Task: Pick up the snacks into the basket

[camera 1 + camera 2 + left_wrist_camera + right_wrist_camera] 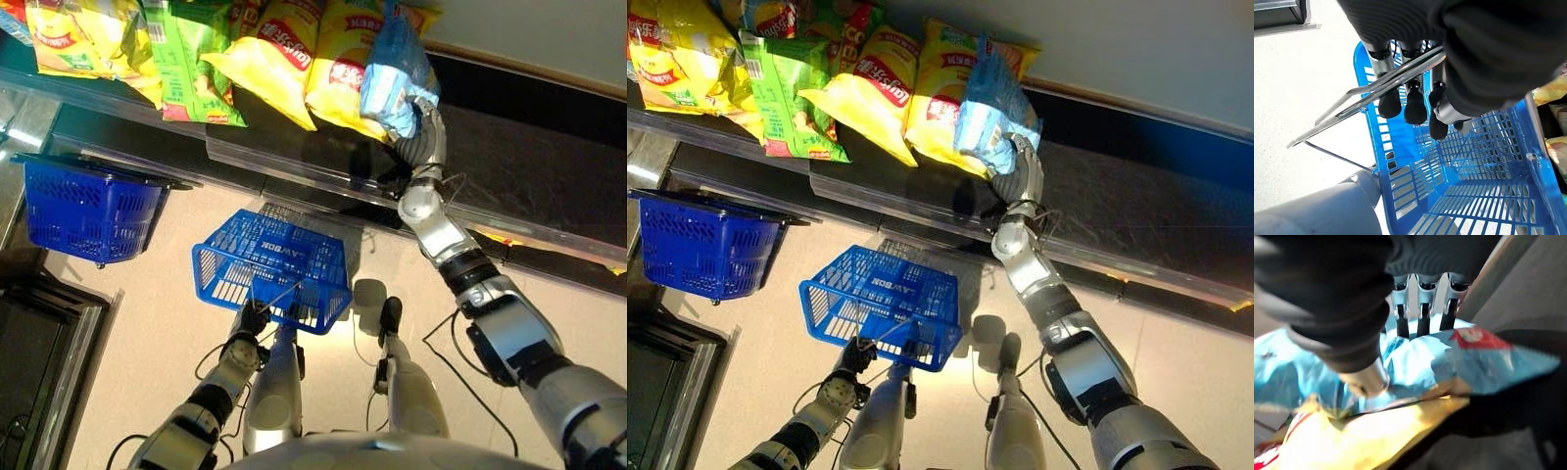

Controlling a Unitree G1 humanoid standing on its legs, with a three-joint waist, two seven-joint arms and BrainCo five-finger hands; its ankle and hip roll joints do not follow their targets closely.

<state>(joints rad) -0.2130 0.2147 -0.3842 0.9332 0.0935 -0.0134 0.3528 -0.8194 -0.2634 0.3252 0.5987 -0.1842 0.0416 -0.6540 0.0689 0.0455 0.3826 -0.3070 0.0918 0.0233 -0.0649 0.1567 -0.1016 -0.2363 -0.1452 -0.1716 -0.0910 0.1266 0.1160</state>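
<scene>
Pinching the blue snack bag (397,73), right hand (423,137) fingers (1422,318) and thumb clasp it.

Silver-grey arms showed dark bands at the joints. The right hand (1019,174) wore a dark ribbed cover over silver fingers. The left hand (1415,93) had the same cover, with rounded black fingertips (1390,104).

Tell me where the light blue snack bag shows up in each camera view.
Left eye: blue bag at top, right of centre, in the right hand.
Right eye: top centre, over the yellow bags.
Left wrist: not there; left hand holds the basket handle.
Right wrist: across the middle.
Shared landmark: yellow bags.
</scene>
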